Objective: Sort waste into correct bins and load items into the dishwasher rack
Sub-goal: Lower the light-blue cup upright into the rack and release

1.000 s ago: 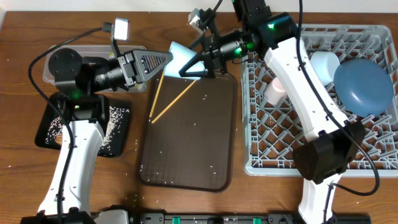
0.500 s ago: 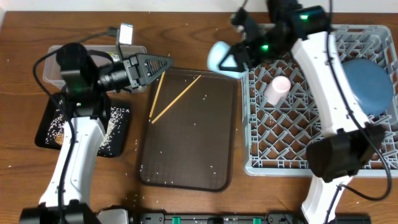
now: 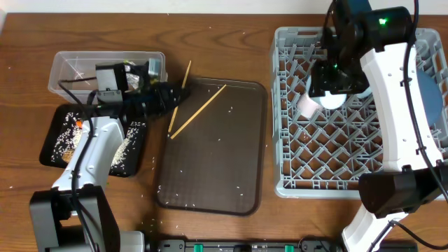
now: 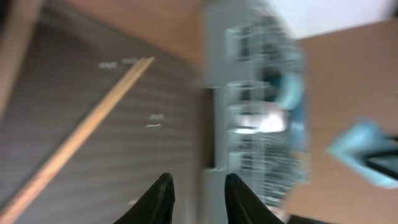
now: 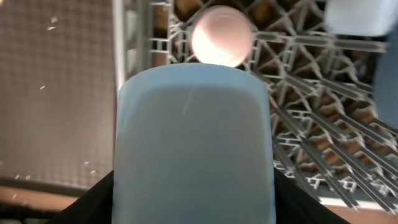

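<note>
**Right hand grips the blue cup over the rack**

The right hand is closed on the small light blue cup, its fingers pressed to the cup's two sides, and holds it above the left part of the dishwasher rack. The small pink cup lies in the rack just beside it. The large dark blue plate shows at the rack's right side, partly hidden by the arm. The left hand hangs near the upper left corner of the brown serving tray, fingers parted with nothing between them; its own view is blurred. Two chopsticks lie near it, one across the tray, the other half off its rim. Beside the left arm sit the clear tub and the black tray, which holds scattered rice. All rest on a wooden surface
</note>
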Available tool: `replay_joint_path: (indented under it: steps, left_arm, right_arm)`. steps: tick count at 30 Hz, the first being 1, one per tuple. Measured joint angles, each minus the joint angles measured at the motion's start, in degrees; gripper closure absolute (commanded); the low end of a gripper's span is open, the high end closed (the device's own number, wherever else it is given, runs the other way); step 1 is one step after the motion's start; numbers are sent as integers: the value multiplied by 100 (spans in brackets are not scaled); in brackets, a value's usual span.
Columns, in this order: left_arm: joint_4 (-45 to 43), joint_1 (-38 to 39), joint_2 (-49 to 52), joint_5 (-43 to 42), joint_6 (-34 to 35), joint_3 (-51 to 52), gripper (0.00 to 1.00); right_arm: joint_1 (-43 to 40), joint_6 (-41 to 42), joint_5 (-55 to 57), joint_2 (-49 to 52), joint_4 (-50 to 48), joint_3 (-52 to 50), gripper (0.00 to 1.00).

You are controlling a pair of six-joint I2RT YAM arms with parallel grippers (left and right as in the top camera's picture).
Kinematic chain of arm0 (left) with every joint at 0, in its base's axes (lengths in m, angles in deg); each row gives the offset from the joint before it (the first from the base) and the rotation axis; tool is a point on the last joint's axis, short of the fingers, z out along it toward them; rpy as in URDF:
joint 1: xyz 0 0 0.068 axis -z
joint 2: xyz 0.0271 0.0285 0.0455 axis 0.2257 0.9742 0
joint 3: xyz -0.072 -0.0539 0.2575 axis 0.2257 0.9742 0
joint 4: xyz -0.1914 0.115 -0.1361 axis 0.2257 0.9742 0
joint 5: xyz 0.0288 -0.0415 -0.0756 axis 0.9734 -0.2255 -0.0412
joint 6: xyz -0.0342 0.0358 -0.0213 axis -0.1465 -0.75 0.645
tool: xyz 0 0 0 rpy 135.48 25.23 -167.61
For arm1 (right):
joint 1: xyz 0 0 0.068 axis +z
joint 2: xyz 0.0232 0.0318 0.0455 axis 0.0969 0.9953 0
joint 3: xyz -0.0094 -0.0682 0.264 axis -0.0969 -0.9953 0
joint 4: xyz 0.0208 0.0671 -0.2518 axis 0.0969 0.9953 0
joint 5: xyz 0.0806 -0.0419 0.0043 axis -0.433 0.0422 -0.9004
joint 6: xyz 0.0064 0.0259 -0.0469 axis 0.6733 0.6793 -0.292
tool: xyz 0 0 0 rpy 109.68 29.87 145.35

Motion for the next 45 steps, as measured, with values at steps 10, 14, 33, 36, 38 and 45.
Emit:
replay_joint_path:
  steps: [10,14,33,36,38,45]
  left_arm:
    - [817,-2,0,2131,-756,0,71]
    - [831,-2,0,2551,-841,0,71]
    - [935,-2,0,3014,-922,0,71]
    - [960,-2,0,3027,-925,0,71]
    - [960,0,0,3032,-925,0,71]
    - [960,0,0,3034,-925,0,71]
  right_arm:
    - [-302,256,398,0,-7,-581,59]
    - [-658,297,461,0,-4,-1069,59]
    - [-1150,295,282,0,-1161,-2846,60]
    - [-1150,295,232,0,-1237,-3014,52]
    - [-1150,295,208,0,-1261,-3056,37]
    - [-1150,273,129,0,-1399,-3060,18]
